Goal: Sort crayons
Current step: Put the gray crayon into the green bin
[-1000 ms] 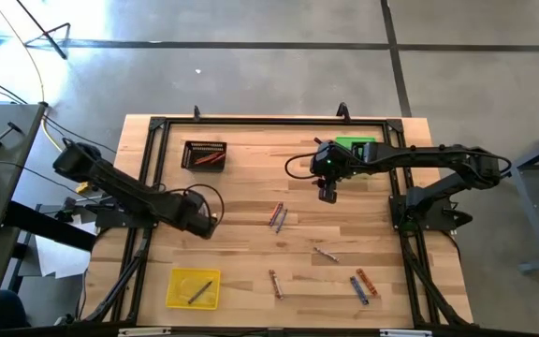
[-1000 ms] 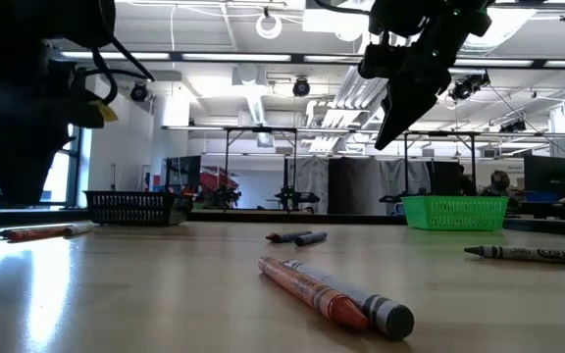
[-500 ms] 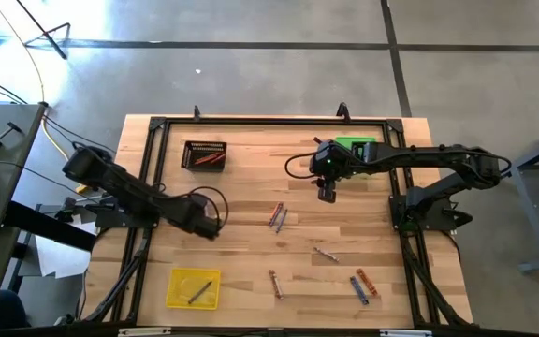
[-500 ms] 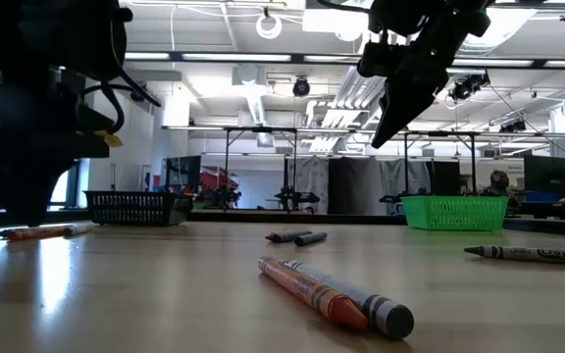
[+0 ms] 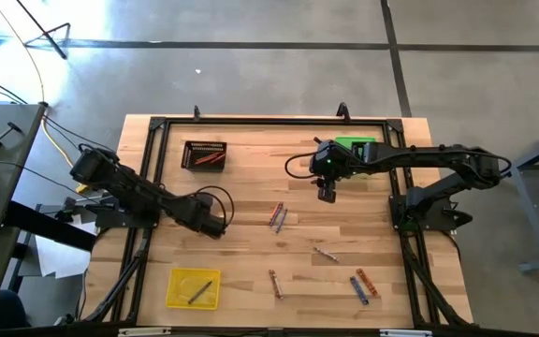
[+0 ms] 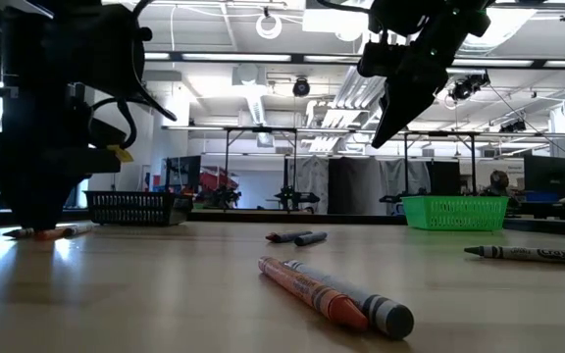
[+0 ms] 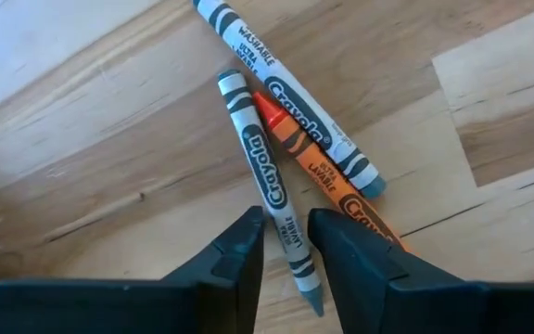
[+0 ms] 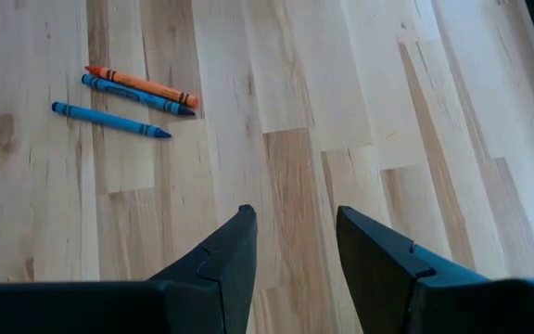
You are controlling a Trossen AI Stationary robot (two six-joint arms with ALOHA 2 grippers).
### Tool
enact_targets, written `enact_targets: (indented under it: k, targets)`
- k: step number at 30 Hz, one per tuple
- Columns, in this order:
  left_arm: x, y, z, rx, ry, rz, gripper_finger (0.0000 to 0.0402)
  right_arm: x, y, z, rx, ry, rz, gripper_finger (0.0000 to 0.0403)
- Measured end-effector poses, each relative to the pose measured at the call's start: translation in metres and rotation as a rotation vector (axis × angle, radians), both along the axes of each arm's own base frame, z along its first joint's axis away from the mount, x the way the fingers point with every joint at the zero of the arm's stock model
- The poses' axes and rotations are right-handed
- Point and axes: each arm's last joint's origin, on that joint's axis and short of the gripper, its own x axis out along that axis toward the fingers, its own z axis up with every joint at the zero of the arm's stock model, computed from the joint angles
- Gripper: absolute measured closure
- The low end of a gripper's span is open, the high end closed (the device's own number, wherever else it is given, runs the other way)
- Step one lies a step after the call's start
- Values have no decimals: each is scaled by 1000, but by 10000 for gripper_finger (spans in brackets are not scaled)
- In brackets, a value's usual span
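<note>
Three crayons lie together on the wood in the left wrist view: a grey one (image 7: 272, 199), an orange one (image 7: 327, 181) and a second grey one (image 7: 281, 93). My left gripper (image 7: 286, 227) points down just above them, open, one finger on each side of the first grey crayon's lower half. In the high view the left gripper (image 5: 215, 223) hides these crayons. My right gripper (image 5: 327, 195) hangs open, high above the table's far right part. More crayons lie loose: a group of three, a single grey one (image 5: 324, 254) and two pairs (image 5: 363, 285).
A black tray (image 5: 204, 154) holding orange crayons stands at the far left. A green tray (image 5: 356, 148) is at the far right, behind my right arm. A yellow tray (image 5: 194, 287) with one grey crayon sits near the front left. A black frame (image 5: 157, 126) borders the table.
My left gripper has come down toward the three crayons and shifted a little toward the table's right edge. In the low view it now stands right over them, close to the tabletop. The crayons have not moved.
</note>
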Motion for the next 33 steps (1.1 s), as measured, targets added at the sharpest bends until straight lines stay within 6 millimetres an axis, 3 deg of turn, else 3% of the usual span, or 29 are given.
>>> enact_targets:
  k: [10, 21, 25, 33]
  targets:
    - [-5, 1, -3, -29, 27, 31, 395, -1, 0, 0, 2, 7, 0, 258]
    - [-11, 8, 11, 60, -5, 54, 401, -1, 0, -1, 4, 15, -1, 258]
    - [-8, 10, 21, 135, -124, 56, 401, 1, -1, -2, -2, 11, 3, 258]
    - [0, 15, 39, 360, -375, 16, 401, 27, -18, -40, 54, 43, 1, 258]
